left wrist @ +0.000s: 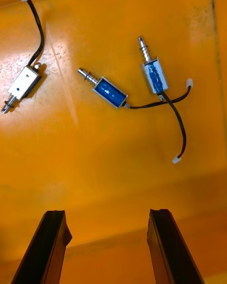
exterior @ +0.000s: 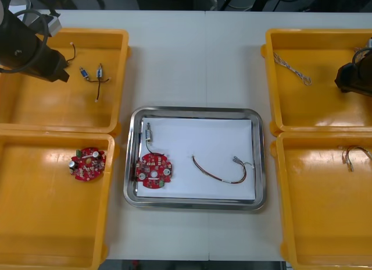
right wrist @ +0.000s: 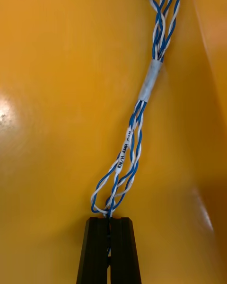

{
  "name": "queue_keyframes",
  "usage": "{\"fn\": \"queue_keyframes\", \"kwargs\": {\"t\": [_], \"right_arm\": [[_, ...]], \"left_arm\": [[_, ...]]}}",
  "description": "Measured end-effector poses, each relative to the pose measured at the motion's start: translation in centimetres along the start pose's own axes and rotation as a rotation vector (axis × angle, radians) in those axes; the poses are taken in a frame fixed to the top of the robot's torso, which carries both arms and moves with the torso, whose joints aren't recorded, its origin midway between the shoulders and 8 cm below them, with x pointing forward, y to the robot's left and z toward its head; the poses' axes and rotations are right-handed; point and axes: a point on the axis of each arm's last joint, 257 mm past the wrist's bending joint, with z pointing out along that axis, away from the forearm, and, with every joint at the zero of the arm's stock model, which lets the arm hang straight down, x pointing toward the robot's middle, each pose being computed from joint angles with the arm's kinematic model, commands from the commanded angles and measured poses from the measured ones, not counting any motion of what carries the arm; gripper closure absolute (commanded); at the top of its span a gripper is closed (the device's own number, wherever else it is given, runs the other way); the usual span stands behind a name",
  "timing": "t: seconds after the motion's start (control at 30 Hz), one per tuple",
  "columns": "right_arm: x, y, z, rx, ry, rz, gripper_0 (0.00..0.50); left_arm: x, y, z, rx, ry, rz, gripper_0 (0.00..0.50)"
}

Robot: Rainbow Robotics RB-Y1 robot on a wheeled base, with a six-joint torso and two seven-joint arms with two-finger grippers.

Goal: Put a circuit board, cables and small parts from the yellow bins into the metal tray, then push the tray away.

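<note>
The left claw (left wrist: 108,213) hangs open over the floor of a yellow bin (left wrist: 94,170), its fingers (left wrist: 52,246) well apart and touching nothing. At its twelve o'clock lie two blue-wrapped small metal parts (left wrist: 109,92), side by side, their black leads (left wrist: 176,123) crossing. A third part (left wrist: 23,84), bare metal, lies apart at the claw's ten o'clock.

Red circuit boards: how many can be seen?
2. One circuit board lies in the near left yellow bin; the other board in the metal tray, at its near left corner.
</note>
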Motion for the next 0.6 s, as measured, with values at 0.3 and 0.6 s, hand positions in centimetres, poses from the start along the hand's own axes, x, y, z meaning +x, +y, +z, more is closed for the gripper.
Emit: {"fn": "queue_keyframes", "kwargs": {"t": [0.3, 0.6], "right_arm": [[0.7, 1.5, -2.5, -0.014, 0.078, -0.046, 0.500], [1.2, 2.7, -4.3, -0.029, 0.125, -0.019, 0.500]], "left_arm": [[0.0, 1.3, 0.7, 0.022, -0.005, 0.292, 0.000], [-1.2, 3.7, 1.1, 0.014, -0.012, 0.275, 0.000]]}}
